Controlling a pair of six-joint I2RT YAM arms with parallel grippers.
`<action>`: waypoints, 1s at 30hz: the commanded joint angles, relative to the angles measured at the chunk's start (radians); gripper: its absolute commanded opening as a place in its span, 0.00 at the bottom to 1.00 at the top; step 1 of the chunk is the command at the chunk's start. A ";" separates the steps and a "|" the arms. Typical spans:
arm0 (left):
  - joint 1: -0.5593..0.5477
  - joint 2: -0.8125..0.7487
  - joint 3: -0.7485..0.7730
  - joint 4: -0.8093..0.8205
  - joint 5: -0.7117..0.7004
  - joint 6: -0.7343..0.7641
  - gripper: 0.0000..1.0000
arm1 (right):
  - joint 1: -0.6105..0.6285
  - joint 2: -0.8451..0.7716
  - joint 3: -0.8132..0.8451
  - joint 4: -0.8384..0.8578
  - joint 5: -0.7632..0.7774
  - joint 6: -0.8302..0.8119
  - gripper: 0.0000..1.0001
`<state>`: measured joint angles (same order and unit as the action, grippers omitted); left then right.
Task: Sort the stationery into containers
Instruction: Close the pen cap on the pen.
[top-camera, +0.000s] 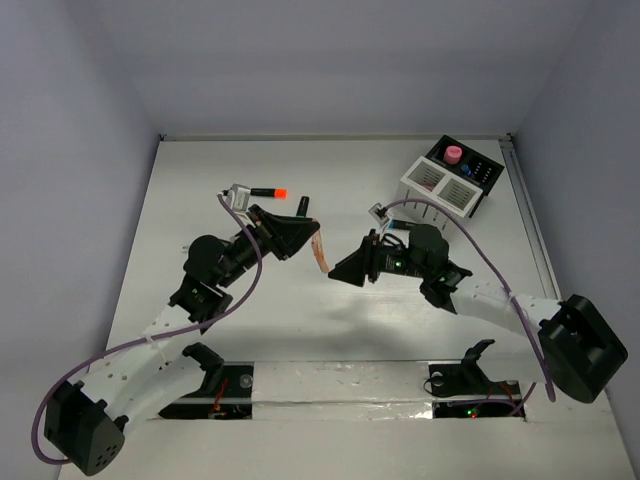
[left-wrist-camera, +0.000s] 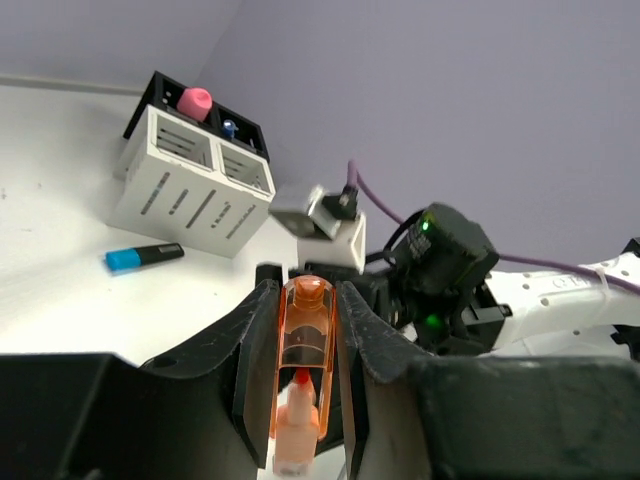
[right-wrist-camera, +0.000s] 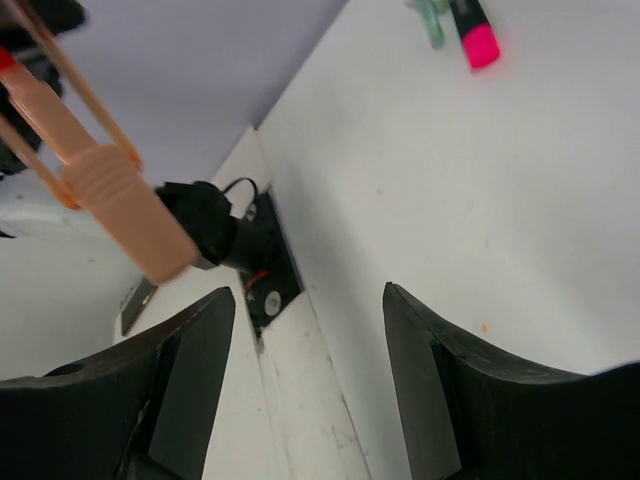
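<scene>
Clamping a peach see-through piece (left-wrist-camera: 300, 370) lengthwise between its jaws, the left gripper (left-wrist-camera: 305, 290) hangs over the middle of the white tabletop (top-camera: 350, 330), closed narrowly on that piece. One end of the piece juts out toward the right arm. Facing it from close by, the right gripper (right-wrist-camera: 308, 295) has its jaws well apart with nothing between them. The piece's ribbed end shows at the upper left of the right wrist view, clear of both fingers.

Farther out, an orange-capped highlighter (top-camera: 266, 190) lies on the left part of the tabletop. A pink-capped highlighter (right-wrist-camera: 477, 32) lies beside a pale green piece (right-wrist-camera: 431, 20). A blue-capped highlighter (left-wrist-camera: 143, 258) lies just in front of the white slatted box (top-camera: 438, 184). That box is joined to the black box (top-camera: 478, 168) at the far right, where a pink-topped item (top-camera: 453, 153) stands.
</scene>
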<state>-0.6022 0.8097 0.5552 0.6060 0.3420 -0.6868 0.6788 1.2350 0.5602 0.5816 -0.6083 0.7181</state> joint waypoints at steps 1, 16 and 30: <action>-0.004 -0.029 0.034 0.043 -0.020 0.003 0.00 | 0.028 -0.043 -0.029 -0.075 0.048 -0.072 0.67; -0.004 -0.003 -0.001 0.001 -0.152 -0.066 0.00 | 0.080 -0.218 0.064 -0.186 0.188 -0.255 0.78; -0.004 0.032 -0.012 0.017 -0.187 -0.109 0.00 | 0.235 -0.091 0.174 -0.186 0.416 -0.476 0.81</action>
<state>-0.6025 0.8497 0.5541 0.5644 0.1703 -0.7788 0.8871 1.1294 0.6643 0.3656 -0.2634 0.3046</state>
